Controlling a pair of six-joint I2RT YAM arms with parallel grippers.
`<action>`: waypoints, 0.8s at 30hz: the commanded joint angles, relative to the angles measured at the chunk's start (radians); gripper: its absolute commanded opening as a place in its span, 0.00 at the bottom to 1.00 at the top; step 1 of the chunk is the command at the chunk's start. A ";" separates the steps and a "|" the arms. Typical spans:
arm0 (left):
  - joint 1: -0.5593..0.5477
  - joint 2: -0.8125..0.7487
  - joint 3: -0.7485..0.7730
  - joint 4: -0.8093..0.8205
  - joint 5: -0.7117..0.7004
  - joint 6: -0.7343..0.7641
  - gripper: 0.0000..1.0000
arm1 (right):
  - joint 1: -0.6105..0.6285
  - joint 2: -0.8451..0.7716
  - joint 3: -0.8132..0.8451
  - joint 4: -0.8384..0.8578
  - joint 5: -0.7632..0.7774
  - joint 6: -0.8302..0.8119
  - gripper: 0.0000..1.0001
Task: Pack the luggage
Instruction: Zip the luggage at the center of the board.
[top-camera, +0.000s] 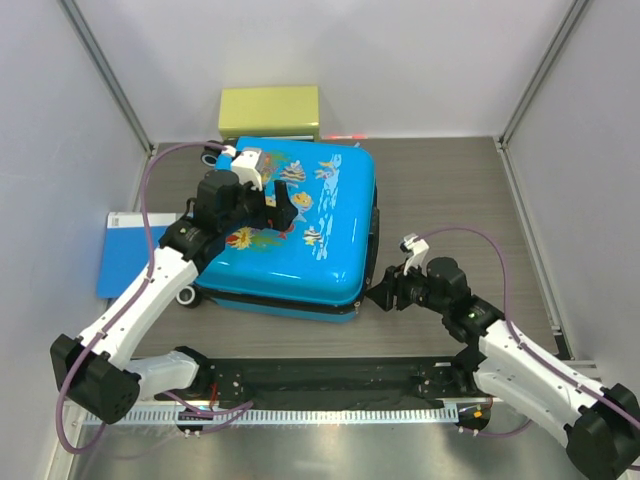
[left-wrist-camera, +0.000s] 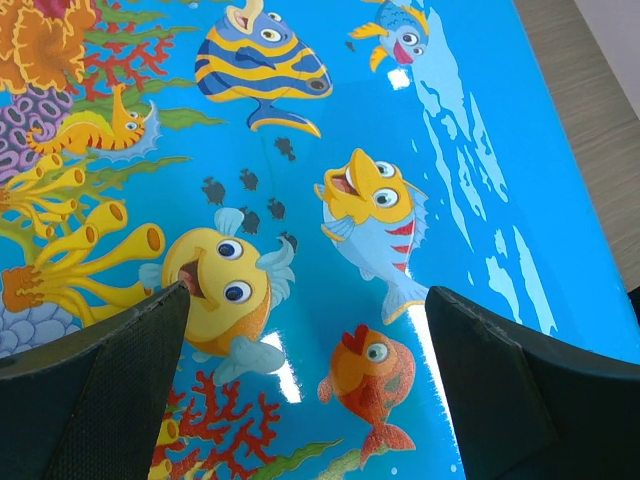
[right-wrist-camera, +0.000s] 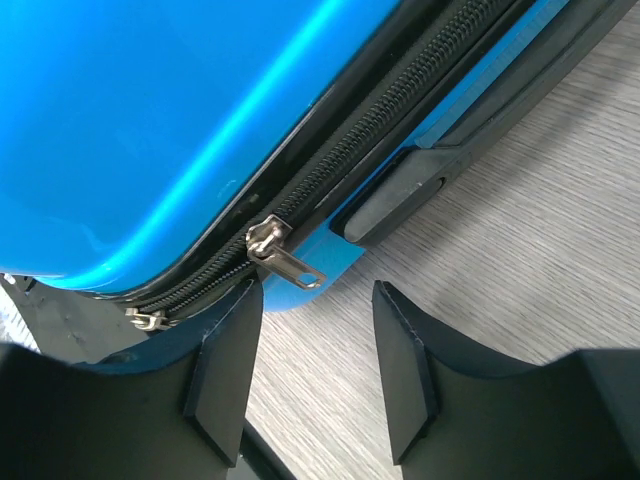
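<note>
The luggage (top-camera: 320, 225) lies flat and closed in the middle of the table, fish-print lid up. My left gripper (top-camera: 280, 212) hovers over the lid's left half, open and empty. In the left wrist view its gripper (left-wrist-camera: 305, 385) has the printed fish of the lid (left-wrist-camera: 370, 200) showing between its fingers. My right gripper (top-camera: 385, 295) is low at the suitcase's near right corner, open and empty. In the right wrist view its gripper (right-wrist-camera: 315, 370) sits just below a silver zipper pull (right-wrist-camera: 287, 260) on the black zipper (right-wrist-camera: 400, 130). A second slider (right-wrist-camera: 148, 320) shows by the left finger.
A yellow-green box (top-camera: 268, 110) stands behind the suitcase at the back wall. A flat blue folder (top-camera: 125, 255) lies to its left, partly under my left arm. A black handle runs along the suitcase side. Grey wood table (top-camera: 450, 200) lies to the right.
</note>
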 joint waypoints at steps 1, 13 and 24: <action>0.012 -0.011 -0.018 -0.008 0.045 0.004 1.00 | 0.005 0.024 -0.030 0.179 -0.072 0.010 0.57; 0.024 -0.012 -0.015 -0.011 0.070 0.000 1.00 | 0.005 -0.163 -0.162 0.430 -0.165 -0.024 0.71; 0.030 -0.014 -0.018 -0.008 0.090 -0.003 1.00 | 0.005 -0.047 -0.139 0.475 -0.234 -0.058 0.69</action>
